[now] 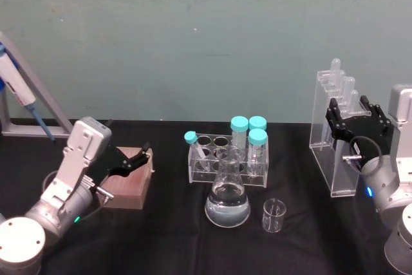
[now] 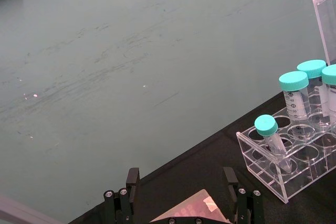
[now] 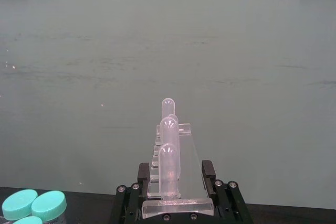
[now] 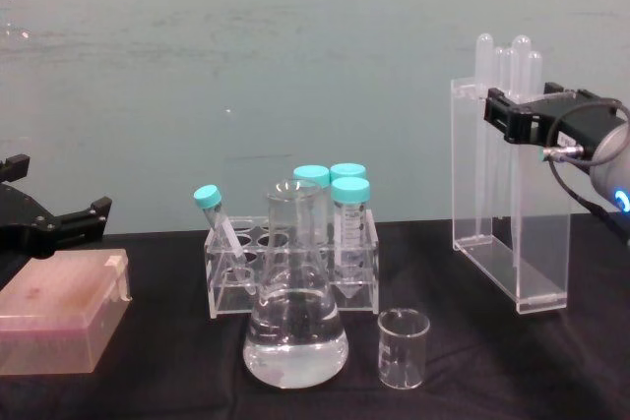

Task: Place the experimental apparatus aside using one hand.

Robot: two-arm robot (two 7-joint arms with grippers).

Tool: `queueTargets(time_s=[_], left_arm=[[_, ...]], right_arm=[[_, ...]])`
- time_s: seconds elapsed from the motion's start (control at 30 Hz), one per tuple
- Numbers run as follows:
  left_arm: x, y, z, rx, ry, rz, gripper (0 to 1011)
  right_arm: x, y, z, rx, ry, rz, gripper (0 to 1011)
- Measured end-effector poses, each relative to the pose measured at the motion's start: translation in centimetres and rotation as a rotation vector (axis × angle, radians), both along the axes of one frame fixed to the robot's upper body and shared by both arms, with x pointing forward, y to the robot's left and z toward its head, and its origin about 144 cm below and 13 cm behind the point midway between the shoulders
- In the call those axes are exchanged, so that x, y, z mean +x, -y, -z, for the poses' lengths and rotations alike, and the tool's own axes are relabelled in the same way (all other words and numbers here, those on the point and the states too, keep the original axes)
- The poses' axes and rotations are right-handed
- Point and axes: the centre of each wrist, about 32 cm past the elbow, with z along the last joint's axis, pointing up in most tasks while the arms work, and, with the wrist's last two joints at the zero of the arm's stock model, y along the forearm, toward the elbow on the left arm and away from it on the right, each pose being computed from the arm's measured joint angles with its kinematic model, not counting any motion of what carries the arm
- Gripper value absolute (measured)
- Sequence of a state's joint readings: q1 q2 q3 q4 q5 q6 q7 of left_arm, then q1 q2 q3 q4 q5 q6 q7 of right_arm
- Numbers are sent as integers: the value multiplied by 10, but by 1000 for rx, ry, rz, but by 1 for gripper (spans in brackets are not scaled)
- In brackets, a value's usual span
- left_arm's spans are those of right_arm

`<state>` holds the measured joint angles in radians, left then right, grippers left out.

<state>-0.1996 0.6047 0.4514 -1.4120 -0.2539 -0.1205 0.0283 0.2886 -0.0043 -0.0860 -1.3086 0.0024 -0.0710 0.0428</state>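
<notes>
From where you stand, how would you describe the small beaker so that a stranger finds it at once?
On the black table, find the conical flask of clear liquid before the rack of teal-capped tubes. The small beaker stands at its right, not touching it: the shortest vessel, straight-walled, uncapped.

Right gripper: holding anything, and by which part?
The right gripper clamps the clear tube stand near its top, fingers on its two side walls; the stand's base sits on the table. The left gripper is open and empty.

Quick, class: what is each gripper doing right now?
Left gripper: open, empty, above the pink box.
Right gripper: closed on the acrylic stand.
</notes>
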Motion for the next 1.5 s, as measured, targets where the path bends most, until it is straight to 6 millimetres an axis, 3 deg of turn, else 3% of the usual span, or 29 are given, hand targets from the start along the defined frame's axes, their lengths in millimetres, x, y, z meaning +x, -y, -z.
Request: queueTargets(time_s=[1.5], left_arm=[[0, 0, 0, 0, 0, 0, 1000]], right_arm=[[-2, 25, -1, -28, 72, 72, 612]])
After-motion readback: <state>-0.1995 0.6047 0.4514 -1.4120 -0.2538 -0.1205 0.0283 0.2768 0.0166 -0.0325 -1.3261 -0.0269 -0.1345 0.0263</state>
